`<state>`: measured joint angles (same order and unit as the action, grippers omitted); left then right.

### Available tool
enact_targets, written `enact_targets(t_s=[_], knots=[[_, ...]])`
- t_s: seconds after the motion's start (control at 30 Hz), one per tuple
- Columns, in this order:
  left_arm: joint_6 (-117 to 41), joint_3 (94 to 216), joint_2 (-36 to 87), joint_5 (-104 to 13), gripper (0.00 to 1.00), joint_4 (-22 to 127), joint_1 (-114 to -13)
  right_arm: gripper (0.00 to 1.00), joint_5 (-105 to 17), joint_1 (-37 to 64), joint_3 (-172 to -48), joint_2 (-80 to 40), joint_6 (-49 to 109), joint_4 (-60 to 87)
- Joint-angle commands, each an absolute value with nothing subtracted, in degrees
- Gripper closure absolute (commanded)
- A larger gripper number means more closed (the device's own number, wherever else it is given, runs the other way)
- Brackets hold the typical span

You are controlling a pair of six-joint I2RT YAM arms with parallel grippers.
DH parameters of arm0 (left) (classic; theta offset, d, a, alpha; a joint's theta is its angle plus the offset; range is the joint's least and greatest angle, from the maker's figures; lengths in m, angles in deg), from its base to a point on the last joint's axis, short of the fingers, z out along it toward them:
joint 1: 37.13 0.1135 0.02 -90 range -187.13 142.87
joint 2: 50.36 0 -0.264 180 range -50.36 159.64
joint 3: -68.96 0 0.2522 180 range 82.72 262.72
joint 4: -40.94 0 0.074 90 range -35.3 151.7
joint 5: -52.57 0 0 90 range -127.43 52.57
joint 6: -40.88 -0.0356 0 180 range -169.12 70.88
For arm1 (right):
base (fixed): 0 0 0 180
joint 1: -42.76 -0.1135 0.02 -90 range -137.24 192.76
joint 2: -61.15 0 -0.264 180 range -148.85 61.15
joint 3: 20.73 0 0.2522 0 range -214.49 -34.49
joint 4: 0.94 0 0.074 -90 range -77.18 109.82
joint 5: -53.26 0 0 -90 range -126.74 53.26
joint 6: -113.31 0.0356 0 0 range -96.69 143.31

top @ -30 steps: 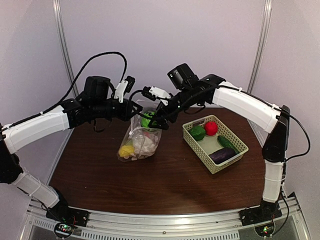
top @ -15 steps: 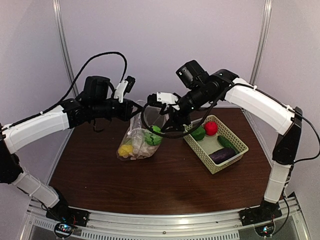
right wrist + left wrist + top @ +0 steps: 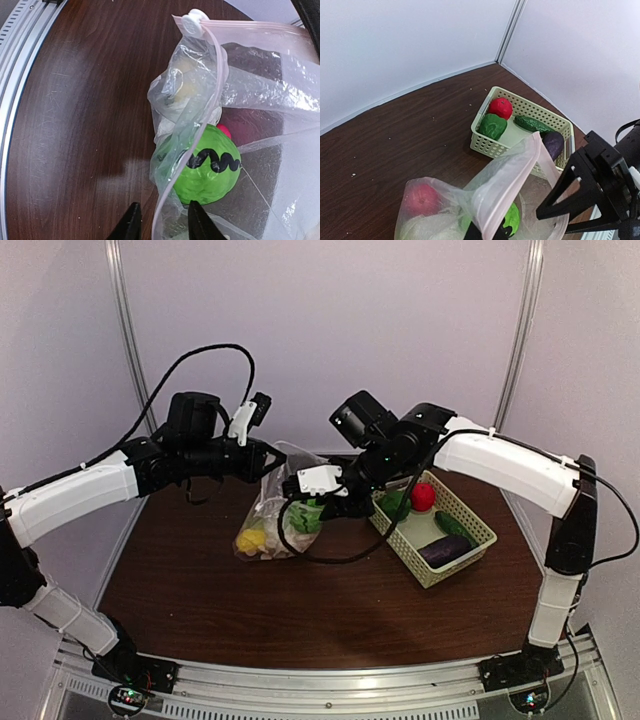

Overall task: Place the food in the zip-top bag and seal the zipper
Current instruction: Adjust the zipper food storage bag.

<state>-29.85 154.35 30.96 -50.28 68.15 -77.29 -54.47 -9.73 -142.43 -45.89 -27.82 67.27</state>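
The zip-top bag [image 3: 272, 510] hangs with its mouth open over the table, and my left gripper [image 3: 485, 235] is shut on its upper rim. Inside lie a green ball with a black squiggle [image 3: 207, 172], a red-pink ball [image 3: 420, 200], a yellow piece [image 3: 250, 538] and something white. My right gripper [image 3: 165, 222] is well above the table at the bag's right side. Its jaws stand narrowly apart, with the pink mouth edge running between them. The zipper [image 3: 250, 24] with its white slider [image 3: 194, 22] runs along the far rim.
A pale green lattice basket [image 3: 470, 550] stands right of the bag. It holds a green piece [image 3: 395, 502], a red ball [image 3: 422, 496], a cucumber [image 3: 455, 525] and an eggplant [image 3: 443, 550]. Walls close the back and sides of the table.
The green ball has dropped lower in the bag. The right gripper rose, then came down and left to the bag's edge, and its jaws narrowed. The left arm kept still.
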Motion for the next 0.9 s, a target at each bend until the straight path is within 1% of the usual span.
enact_targets(t_s=[0.0,0.03,0.07,0.13,0.17,0.23,0.27,0.3,0.37,0.4,0.43,0.5,0.53,0.6,0.67,0.73,0.8,0.87], knots=[[-30.9,156.0,30.7,-50.8,1.00,66.3,-76.7,0.84,-49.4,-10.7,-145.2,-46.5,-27.8,67.0],[-32.6,157.4,30.8,-49.9,1.00,67.8,-76.5,0.96,-49.0,-10.8,-146.9,-46.1,-27.2,67.1],[-33.6,159.2,31.2,-47.9,1.00,70.1,-76.0,1.00,-48.4,-10.8,-148.3,-45.5,-26.6,66.5],[-33.5,164.9,34.1,-45.8,1.00,77.5,-73.4,1.00,-46.0,-10.7,-150.0,-43.4,-25.3,62.5],[-32.4,169.5,37.3,-46.6,1.00,83.4,-70.7,1.00,-45.6,-10.5,-151.2,-43.0,-24.7,60.9],[-29.5,185.0,44.8,-48.6,1.00,97.6,-69.0,1.00,-45.5,-10.1,-155.6,-44.5,-23.7,61.1],[-30.2,189.7,46.0,-52.7,1.00,98.4,-69.0,1.00,-44.9,-10.2,-156.8,-44.7,-23.2,60.7],[-30.3,188.9,44.3,-55.1,1.00,95.1,-68.6,1.00,-44.6,-10.0,-157.5,-44.7,-22.8,59.8],[-29.1,181.8,42.0,-52.2,1.00,88.5,-66.3,1.00,-45.5,-9.5,-158.2,-44.9,-21.8,59.0],[-29.6,180.2,43.4,-51.0,1.00,88.9,-64.6,1.00,-46.1,-9.3,-157.9,-45.4,-22.0,59.2],[-29.3,181.4,46.2,-50.3,1.00,92.4,-63.1,1.00,-44.9,-9.5,-157.8,-45.9,-23.5,59.9],[-28.9,188.1,50.8,-51.0,1.00,99.5,-62.3,1.00,-41.6,-9.6,-158.1,-45.7,-23.5,58.6],[-28.9,188.4,50.6,-53.7,1.00,99.1,-62.5,1.00,-42.8,-9.0,-157.7,-45.1,-22.1,57.5],[-27.3,185.2,47.7,-57.7,1.00,92.5,-62.6,1.00,-48.5,-7.9,-156.8,-45.4,-21.3,58.9],[-27.5,183.6,46.9,-56.5,1.00,89.6,-62.5,1.00,-47.3,-8.6,-157.0,-46.1,-21.1,59.6],[-28.5,183.7,48.6,-56.9,1.00,90.3,-61.8,1.00,-48.3,-8.4,-156.2,-44.4,-18.8,57.3],[-28.8,182.8,49.1,-60.2,1.00,89.8,-61.6,1.00,-50.9,-8.1,-155.7,-43.7,-18.2,57.5],[-28.2,180.0,46.8,-63.1,1.00,85.3,-61.6,1.00,-50.2,-8.4,-154.1,-44.2,-19.6,58.4]])
